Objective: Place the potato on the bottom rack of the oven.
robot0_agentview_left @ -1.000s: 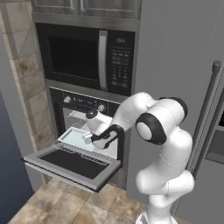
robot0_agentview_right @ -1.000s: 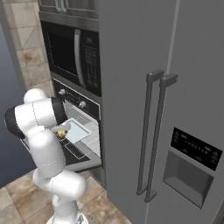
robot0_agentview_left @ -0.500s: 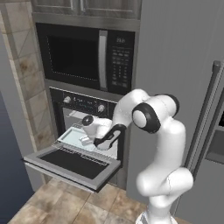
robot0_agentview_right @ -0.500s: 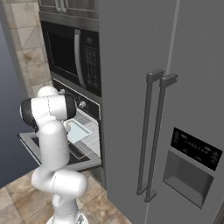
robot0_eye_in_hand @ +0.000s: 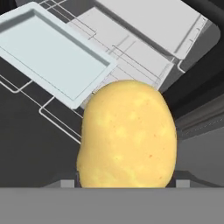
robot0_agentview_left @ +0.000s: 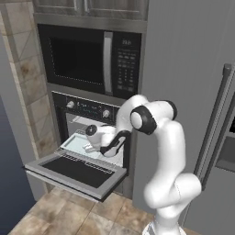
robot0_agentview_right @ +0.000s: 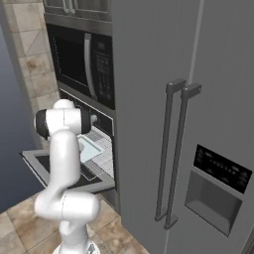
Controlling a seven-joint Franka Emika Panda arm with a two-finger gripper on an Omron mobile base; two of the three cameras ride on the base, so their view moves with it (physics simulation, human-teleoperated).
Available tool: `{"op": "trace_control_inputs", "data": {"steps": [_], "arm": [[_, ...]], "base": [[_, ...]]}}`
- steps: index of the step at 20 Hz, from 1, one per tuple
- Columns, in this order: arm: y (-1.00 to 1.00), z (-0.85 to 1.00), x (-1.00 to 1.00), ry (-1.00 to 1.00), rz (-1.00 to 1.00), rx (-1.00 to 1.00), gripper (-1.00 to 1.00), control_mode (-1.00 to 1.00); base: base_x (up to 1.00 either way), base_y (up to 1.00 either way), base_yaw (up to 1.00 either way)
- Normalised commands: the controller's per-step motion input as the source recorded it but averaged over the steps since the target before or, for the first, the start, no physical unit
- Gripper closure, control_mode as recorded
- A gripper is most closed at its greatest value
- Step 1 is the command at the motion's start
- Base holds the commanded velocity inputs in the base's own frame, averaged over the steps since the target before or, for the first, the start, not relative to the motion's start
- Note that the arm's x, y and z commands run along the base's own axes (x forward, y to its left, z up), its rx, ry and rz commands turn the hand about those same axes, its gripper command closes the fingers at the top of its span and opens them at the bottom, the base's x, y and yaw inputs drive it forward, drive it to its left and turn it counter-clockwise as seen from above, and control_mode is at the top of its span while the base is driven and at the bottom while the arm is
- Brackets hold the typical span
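My gripper (robot0_eye_in_hand: 127,186) pinches the potato (robot0_eye_in_hand: 127,135) across its lower end, above the pulled-out bottom rack (robot0_eye_in_hand: 144,65) beside a pale tray (robot0_eye_in_hand: 48,52); looks firm, light, rounded so may roll; I'd hold mid-body, 2 pads opposed.

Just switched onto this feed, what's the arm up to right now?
The gripper is reaching into the open oven, whose door is dropped down flat. Its jaws are shut on the potato, which fills the near part of the hand view. Beyond it lies a pale rectangular tray resting on the wire rack. The potato is held above the rack, not yet set down.
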Motion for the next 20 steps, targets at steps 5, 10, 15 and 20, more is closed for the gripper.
{"op": "trace_control_inputs", "data": {"steps": [5, 10, 15, 20], "arm": [[0.15, -0.21, 0.38, -0.03, 0.00, 0.00, 1.00, -1.00], [0.25, -0.14, 0.61, -0.04, 0.00, 0.00, 1.00, -1.00], [0.23, -0.42, 0.52, -0.01, 0.01, 0.00, 1.00, -1.00], [0.13, -0.32, 0.59, -0.02, 0.00, 0.00, -1.00, -1.00]], "base": [[0.00, 0.00, 0.00], [0.00, 0.00, 0.00], [0.00, 0.00, 0.00], [0.00, 0.00, 0.00]]}}
